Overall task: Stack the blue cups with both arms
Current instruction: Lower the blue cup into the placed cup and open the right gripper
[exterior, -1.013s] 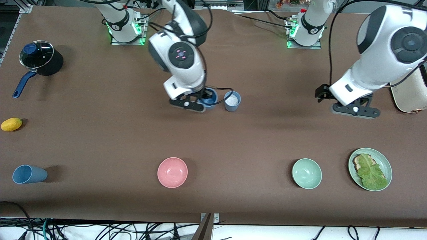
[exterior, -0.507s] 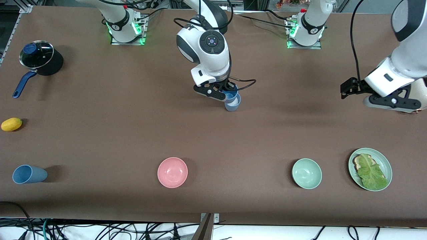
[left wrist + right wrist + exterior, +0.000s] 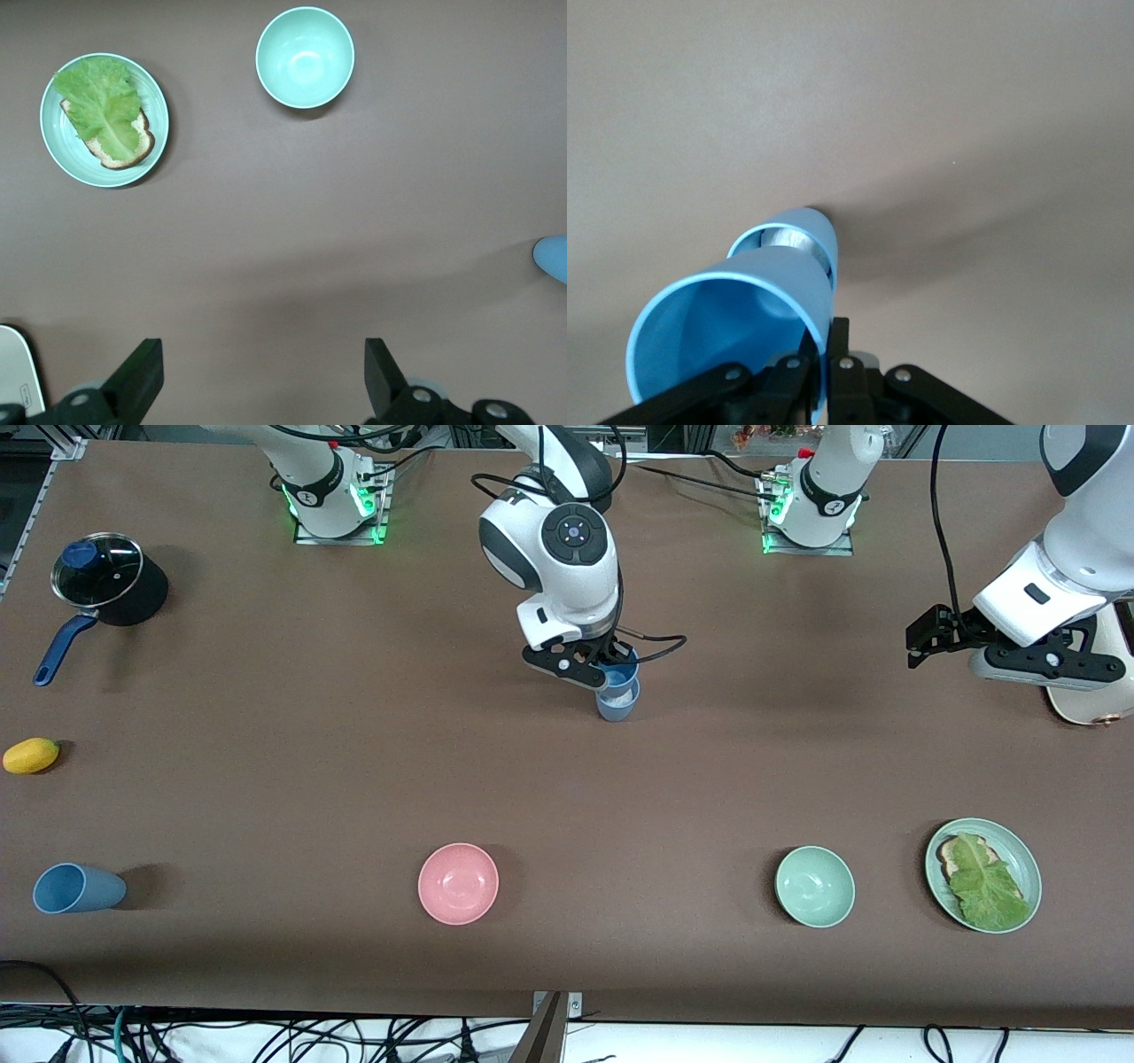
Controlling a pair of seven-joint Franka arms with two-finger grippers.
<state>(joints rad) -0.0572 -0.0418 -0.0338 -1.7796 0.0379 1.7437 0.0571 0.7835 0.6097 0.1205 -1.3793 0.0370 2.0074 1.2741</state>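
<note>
While the right gripper (image 3: pixel 595 676) pinches the rim of a blue cup (image 3: pixel 620 672), it holds that cup directly over a second blue cup (image 3: pixel 617 705) standing upright near the middle of the table (image 3: pixel 266 779). In the right wrist view the held cup (image 3: pixel 735 319) is still above the lower one (image 3: pixel 799 237), not yet nested in it. These tumblers look light, rigid and smooth, probably plastic, so a pinch across the thin wall at the rim should hold (squeezing the tapered side might let one slip).

A third blue cup (image 3: pixel 75 888) lies on its side toward the right arm's end, near the front edge.

The left gripper (image 3: pixel 1032 664) waits over the left arm's end of the table, its fingers (image 3: pixel 133 385) spread wide and holding nothing.

The pink bowl (image 3: pixel 458 883) and the green bowl (image 3: pixel 814 886) are empty. A green plate (image 3: pixel 1028 859) carries toast under a lettuce leaf. A lidded dark pot (image 3: pixel 106 580) hides its contents.
</note>
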